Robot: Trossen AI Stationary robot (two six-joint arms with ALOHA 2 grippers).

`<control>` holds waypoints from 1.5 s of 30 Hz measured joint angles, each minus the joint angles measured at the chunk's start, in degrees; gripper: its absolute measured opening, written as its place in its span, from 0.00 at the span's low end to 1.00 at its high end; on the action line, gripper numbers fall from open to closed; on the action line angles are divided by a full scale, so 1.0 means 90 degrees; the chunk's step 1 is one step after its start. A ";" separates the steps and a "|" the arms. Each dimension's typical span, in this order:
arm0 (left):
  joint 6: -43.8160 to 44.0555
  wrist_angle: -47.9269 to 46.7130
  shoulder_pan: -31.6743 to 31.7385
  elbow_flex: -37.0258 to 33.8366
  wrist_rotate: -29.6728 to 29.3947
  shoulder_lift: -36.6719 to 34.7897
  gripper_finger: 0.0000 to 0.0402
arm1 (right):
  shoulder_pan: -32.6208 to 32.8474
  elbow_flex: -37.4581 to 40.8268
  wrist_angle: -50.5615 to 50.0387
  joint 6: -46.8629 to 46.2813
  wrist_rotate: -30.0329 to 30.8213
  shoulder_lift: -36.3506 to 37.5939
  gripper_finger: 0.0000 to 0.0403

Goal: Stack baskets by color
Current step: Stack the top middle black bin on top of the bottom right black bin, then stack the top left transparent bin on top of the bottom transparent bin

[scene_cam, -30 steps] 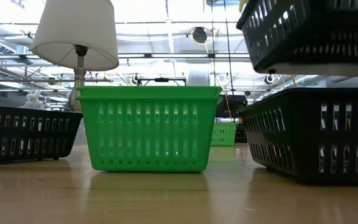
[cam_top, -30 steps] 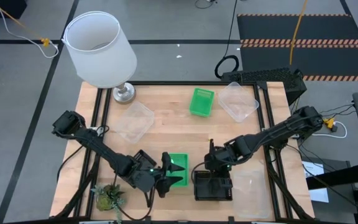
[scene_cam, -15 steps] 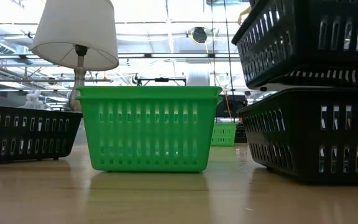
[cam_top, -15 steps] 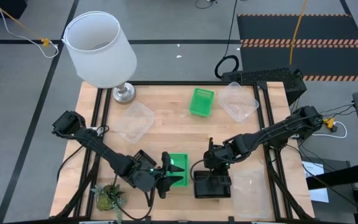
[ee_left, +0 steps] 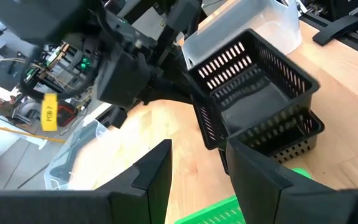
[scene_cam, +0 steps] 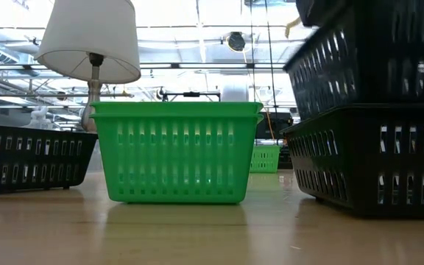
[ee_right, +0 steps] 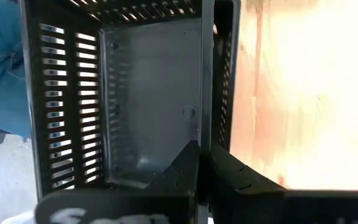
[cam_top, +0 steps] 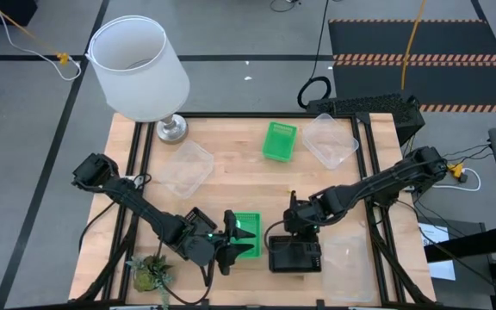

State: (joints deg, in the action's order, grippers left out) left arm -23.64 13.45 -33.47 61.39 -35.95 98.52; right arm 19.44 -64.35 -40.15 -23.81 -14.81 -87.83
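Note:
A green basket (cam_top: pixel 248 228) stands on its base near the table's front edge. My left gripper (cam_top: pixel 235 245) is above its left part, partly open. To its right my right gripper (cam_top: pixel 291 226) is shut on a black basket (scene_cam: pixel 374 51), whose bottom is inside a second black basket (scene_cam: pixel 374 162) that stands on the table. A third black basket (scene_cam: pixel 28 158) stands left of the green one. Another green basket (cam_top: pixel 280 140) stands at the far side. My left gripper has nothing between its two fingers, which are apart above the green basket. The fingers come nearly level from the table's left. The basket stands on the table. My right gripper pinches the upper black basket's far long wall (ee_right: pixel 206 93), one finger inside and one outside. The fingers slant down from the far side. The basket is tilted, with its bottom in the lower black basket (ee_left: pixel 291 140); whether it rests there I cannot tell.
Clear baskets lie at the far left (cam_top: pixel 186 168), the far right (cam_top: pixel 330 139) and the near right (cam_top: pixel 347 258). A white lamp (cam_top: pixel 136 69) stands at the far left corner, and a small potted plant (cam_top: pixel 149 274) at the near left.
My right gripper has gone down with the black basket. The basket hung clear above the lower black basket a second ago; now its bottom is down inside it.

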 joint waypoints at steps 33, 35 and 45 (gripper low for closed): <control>0.0007 0.0082 -0.0005 -0.0005 -0.0009 0.0001 0.38 | -0.0002 0.0288 0.0600 -0.0251 0.0165 0.0016 0.24; 0.0157 0.0089 -0.0021 -0.0005 -0.0176 -0.0025 0.38 | -0.0002 0.0282 0.0653 -0.0335 0.0190 0.0054 0.25; 0.1188 -0.1443 0.0198 -0.0005 -0.0715 -0.1024 0.38 | 0.0008 0.0150 0.0422 -0.0138 0.1790 0.0895 0.25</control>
State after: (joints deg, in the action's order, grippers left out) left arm -12.95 0.47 -31.69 61.34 -42.38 89.31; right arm 19.51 -63.00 -36.35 -25.06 1.30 -79.78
